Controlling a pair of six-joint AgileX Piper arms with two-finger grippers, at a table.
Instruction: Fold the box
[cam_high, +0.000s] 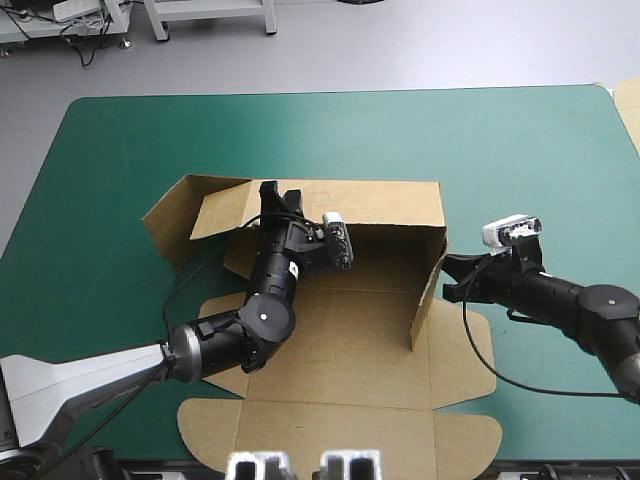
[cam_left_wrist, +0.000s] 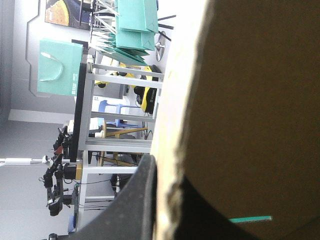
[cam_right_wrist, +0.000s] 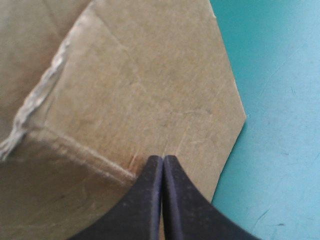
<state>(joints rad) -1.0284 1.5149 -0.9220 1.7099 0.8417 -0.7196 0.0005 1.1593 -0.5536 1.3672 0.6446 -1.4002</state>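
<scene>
While the box (cam_high: 340, 330) lay near the middle of the teal-green tabletop (cam_high: 520, 150), its long axis set from left to right, it was found only partly raised. The back wall (cam_high: 380, 205) and the right wall (cam_high: 430, 290) were stood up, whereas the front panels (cam_high: 340, 430) were spread flat toward the near edge. The left fingers (cam_high: 268, 195) were placed at the left end of the back wall, all but closed, with the brown board clamped between them. In the left wrist view one black finger (cam_left_wrist: 135, 210) was seen pressed beside the sheet's cut edge. The right fingers (cam_high: 458, 276) were closed into a single point with nothing held, just outside the right wall. In the right wrist view, brown board was seen directly ahead of their tips, but whether it was actually touched could not be told. The coming move was judged to turn on this relation. The right wall lay from the right fingers toward the box's middle, so any push would have to be directed leftward along the long axis. The back wall would meanwhile be steadied by the nearer left arm.
</scene>
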